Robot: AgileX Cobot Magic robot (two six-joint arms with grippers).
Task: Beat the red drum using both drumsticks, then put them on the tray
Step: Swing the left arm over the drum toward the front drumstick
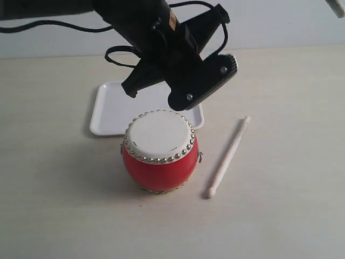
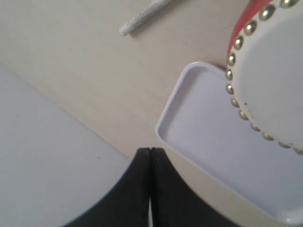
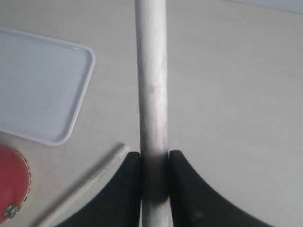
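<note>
At the middle of the pale table (image 1: 280,216), the red drum (image 1: 159,162) stands upright with its cream skin facing up. Just behind it, on the far side, lies the white tray (image 1: 108,116), its near edge partly hidden by the drum. To the right of the drum, close but not touching, the loose drumstick (image 1: 229,156) lies flat on the table. It is slanted, with its rounded tip toward the near side. The left arm (image 1: 178,59) hangs over the tray and the drum's far rim. The left gripper (image 2: 150,152) has its jaws pressed together with nothing between them. The right gripper (image 3: 155,158) is clamped on the held drumstick (image 3: 151,80), whose shaft runs straight out from between the black fingers (image 3: 187,189) above the table.
</note>
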